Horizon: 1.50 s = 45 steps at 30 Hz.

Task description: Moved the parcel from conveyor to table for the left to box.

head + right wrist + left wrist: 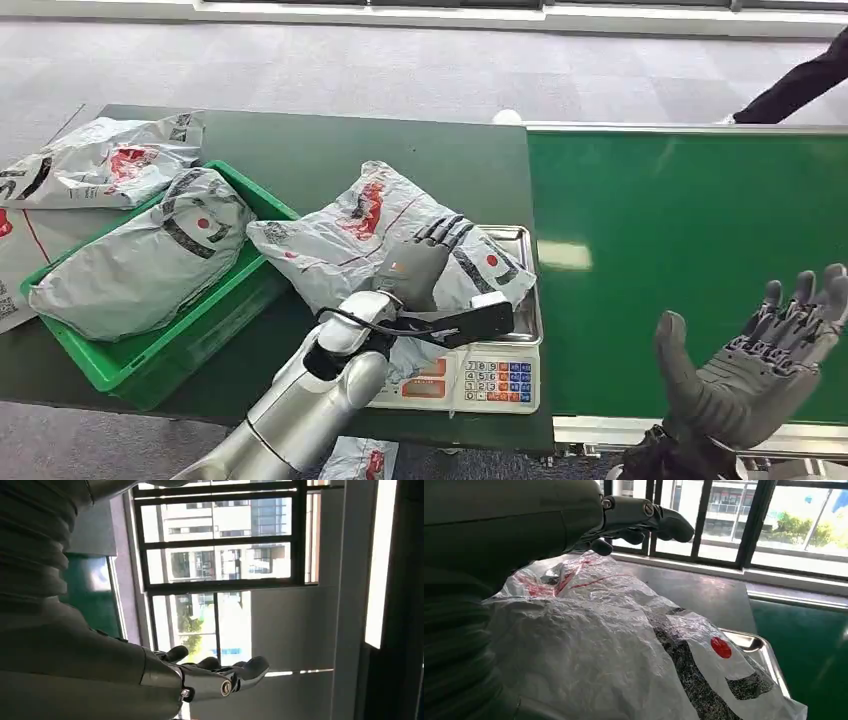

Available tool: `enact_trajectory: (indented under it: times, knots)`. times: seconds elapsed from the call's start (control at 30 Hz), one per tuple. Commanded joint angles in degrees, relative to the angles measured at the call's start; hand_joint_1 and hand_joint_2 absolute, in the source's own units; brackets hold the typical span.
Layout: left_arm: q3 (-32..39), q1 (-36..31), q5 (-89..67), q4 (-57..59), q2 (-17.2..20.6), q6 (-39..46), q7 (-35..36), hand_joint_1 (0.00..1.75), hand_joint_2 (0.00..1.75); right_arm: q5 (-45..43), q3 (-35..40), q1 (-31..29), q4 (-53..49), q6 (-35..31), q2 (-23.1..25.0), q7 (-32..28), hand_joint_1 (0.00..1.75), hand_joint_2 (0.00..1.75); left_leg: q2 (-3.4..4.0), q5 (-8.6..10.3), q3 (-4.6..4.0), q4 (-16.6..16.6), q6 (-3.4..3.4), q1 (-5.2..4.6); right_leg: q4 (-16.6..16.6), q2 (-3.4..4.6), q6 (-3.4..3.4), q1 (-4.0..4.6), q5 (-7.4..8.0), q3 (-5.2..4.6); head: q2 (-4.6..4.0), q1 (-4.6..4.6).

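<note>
Lying on the scale, the parcel sits under the left robot hand.

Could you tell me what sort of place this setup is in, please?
Probably a parcel-sorting station set up in an office-like room: a green conveyor belt, a weighing scale under a plastic mailer parcel, and a green crate holding another.

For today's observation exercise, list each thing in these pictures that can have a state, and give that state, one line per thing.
Left hand: fingers spread, resting on the parcel.
Right hand: open, empty, raised over the conveyor.
Parcel: crumpled, lying partly on the scale.
Scale: its tray loaded with the parcel; display unreadable.
Green bin: holding one grey bag.
Conveyor: bare belt.
</note>
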Motion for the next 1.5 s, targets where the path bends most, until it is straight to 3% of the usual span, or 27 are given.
enact_trajectory:
  times: [0.03,0.2,0.23,0.27,0.3,0.33,1.23,1.37,1.5]
  knots:
    - [-3.4,-2.9,-0.2,3.3,1.4,-0.4,0.2,0.00,1.75,-0.3,1.3,-1.2,2.6,-0.1,0.2,0.1,0.00,1.75,0.02,-0.01,0.05,0.0,0.00,0.00,0.0,0.01,-0.03,0.01,0.00,0.05,0.00,0.00]
    - [-3.4,-2.9,-0.2,3.3,1.4,-0.4,0.2,0.00,1.75,-0.3,1.3,-1.2,2.6,-0.1,0.2,0.1,0.00,1.75,0.04,0.00,0.08,-0.1,0.01,0.01,-0.1,0.03,-0.04,0.02,0.01,0.07,0.00,0.00]
    - [-3.4,-2.9,-0.2,3.3,1.4,-0.4,0.2,1.75,1.75,-0.3,1.3,-1.2,2.6,-0.1,0.2,0.1,0.00,1.75,0.05,0.02,0.11,-0.1,0.01,-0.01,-0.1,0.04,-0.05,0.01,0.03,0.09,0.00,0.00]
    - [-5.4,-4.5,-6.1,15.2,1.8,-19.1,13.2,1.75,1.75,-2.5,2.8,-4.2,6.7,8.6,-0.2,2.0,0.00,1.75,0.07,0.04,0.16,-0.2,0.02,-0.03,-0.2,0.05,-0.07,-0.01,0.05,0.12,0.00,0.00]
    - [-4.7,-5.5,-8.4,27.4,0.4,-9.9,8.1,1.75,1.75,-1.2,1.4,-6.4,8.2,10.6,1.8,3.3,0.00,1.75,0.15,0.01,0.26,-0.2,0.01,0.01,-0.2,0.14,-0.04,0.02,0.06,0.22,0.00,0.00]
    - [-4.2,-6.3,-9.1,32.5,-0.6,-6.4,6.4,1.75,1.75,-0.7,1.0,-6.9,8.5,11.2,2.4,3.7,0.00,1.75,0.22,0.05,0.35,-0.3,0.01,0.00,-0.3,0.21,-0.06,0.01,0.12,0.28,0.00,0.00]
    - [-1.1,-6.5,-10.6,32.6,-1.0,-6.0,6.2,1.75,1.75,-0.4,0.7,-5.4,8.9,11.9,2.2,3.0,0.00,1.75,0.20,0.04,0.67,-0.2,0.02,0.00,-0.1,0.14,-0.10,0.06,0.10,0.66,0.00,0.00]
    - [3.6,-5.4,-7.8,25.3,-0.5,3.4,0.9,1.75,1.75,0.4,0.2,-3.0,7.4,10.7,2.2,2.5,0.00,1.75,0.19,0.04,0.65,-0.2,0.03,-0.01,-0.1,0.12,-0.10,0.05,0.09,0.64,0.00,0.00]
    - [5.4,-0.4,-15.9,-15.7,7.2,27.8,-4.7,1.75,1.75,1.4,-1.3,2.9,2.9,9.0,3.7,0.8,0.00,1.75,0.01,0.10,0.32,-0.1,0.00,-0.02,0.0,-0.06,-0.15,0.05,0.07,0.32,0.00,0.00]
